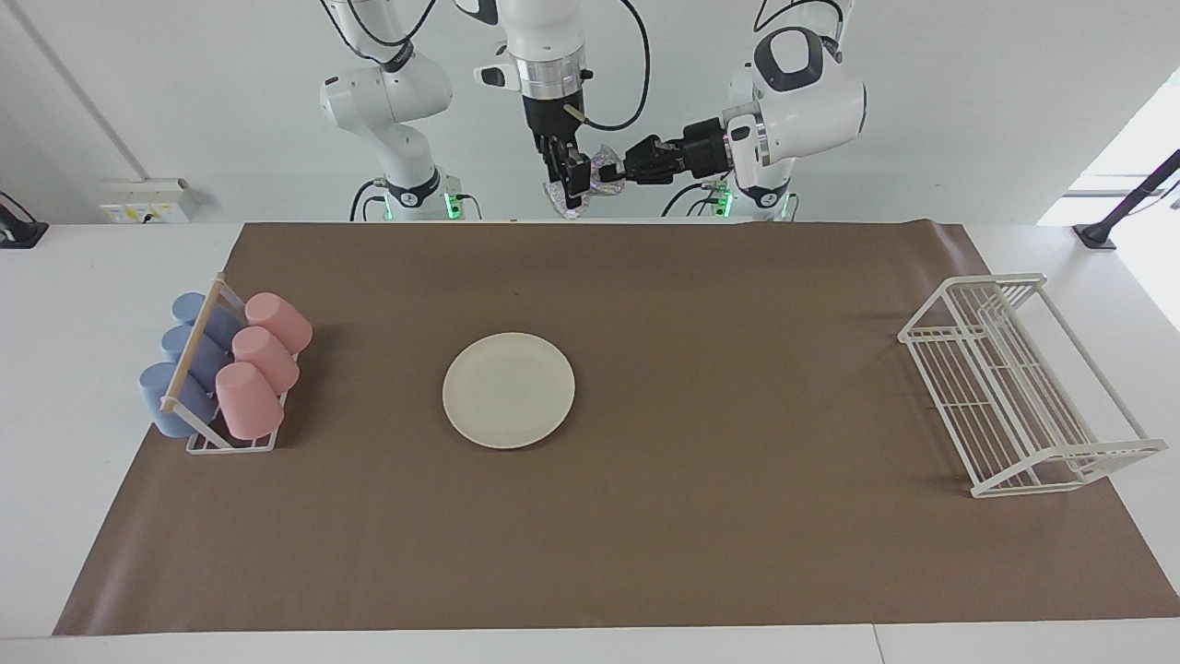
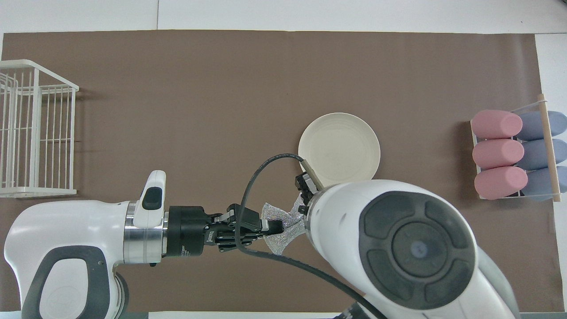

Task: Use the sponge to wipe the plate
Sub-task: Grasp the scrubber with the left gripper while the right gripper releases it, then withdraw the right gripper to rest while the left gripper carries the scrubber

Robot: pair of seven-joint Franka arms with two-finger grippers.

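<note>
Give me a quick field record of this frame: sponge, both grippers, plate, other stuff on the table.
sponge: silvery wad, up in the air at the robots' end of the table, between the two grippers
left gripper: reaches in sideways, shut on the sponge
right gripper: points down, at the sponge; grip cannot be read
plate: cream-white, flat on the brown mat, bare, untouched
wiping: not yet begun
cup rack: pink and blue cups, toward the right arm's end
wire rack: white, toward the left arm's end

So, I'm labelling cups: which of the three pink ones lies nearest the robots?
The pink cup at the rack's end toward the robots; the other two pink cups lie farther from them.
</note>
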